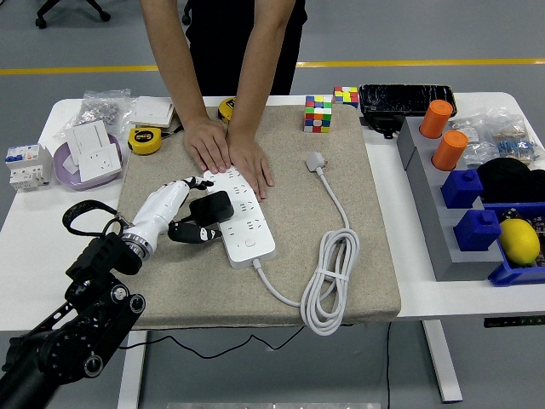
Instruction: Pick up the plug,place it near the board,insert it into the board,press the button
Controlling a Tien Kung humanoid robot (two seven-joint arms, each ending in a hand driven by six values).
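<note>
The left hand (183,213) reaches up from the bottom left corner to the white board (238,215), its fingers open on either side of the black plug (210,208) sitting on the board's left side. Behind it, a person's hands (228,153) press flat on the board's far end, hiding it.

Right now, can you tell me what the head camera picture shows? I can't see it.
The robot's left robot hand is at the black plug sitting in the white power strip on a tan mat. A person across the table presses both hands on the strip's far end. The strip's white cable lies coiled nearby.
</note>
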